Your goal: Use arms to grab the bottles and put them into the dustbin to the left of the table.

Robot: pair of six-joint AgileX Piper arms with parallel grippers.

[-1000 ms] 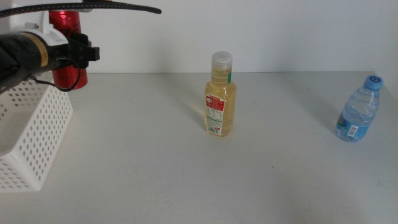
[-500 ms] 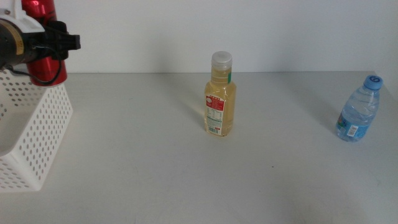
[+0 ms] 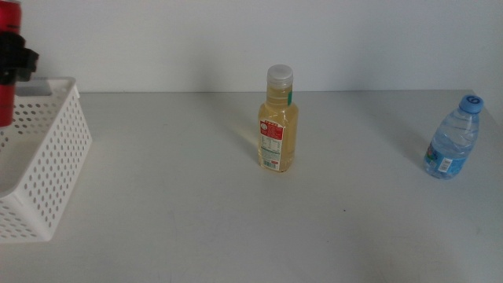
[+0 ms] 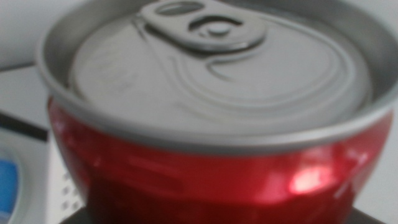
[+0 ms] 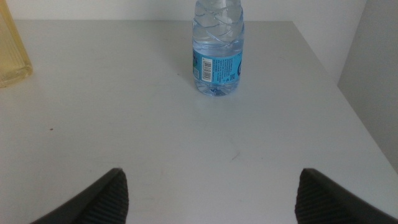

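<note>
While the left claw [image 3: 14,63] grips the red can [image 3: 6,71] above the basket [image 3: 55,149] on the tabletop's [image 3: 196,220] left side, release should wait until the can sits over the middle (not the rim). Right claw [image 5: 211,193] waits spread wide.

The red soda can [image 4: 211,168] is showing a glossy painted metal wall that is catching a bright highlight, while its lid and pull tab are looking like dull, brushed bare metal. The dustbin [image 3: 47,157] at nine o'clock on the table [image 3: 196,220] is appearing as smooth white plastic, perforated with small holes. The tabletop is looking matt, pale and smooth. The juice bottle [image 3: 278,130] is showing clear plastic, a paper-like label and a white plastic cap. The water bottle [image 5: 217,53] at three o'clock is showing ribbed transparent plastic with a glossy blue label.
</note>
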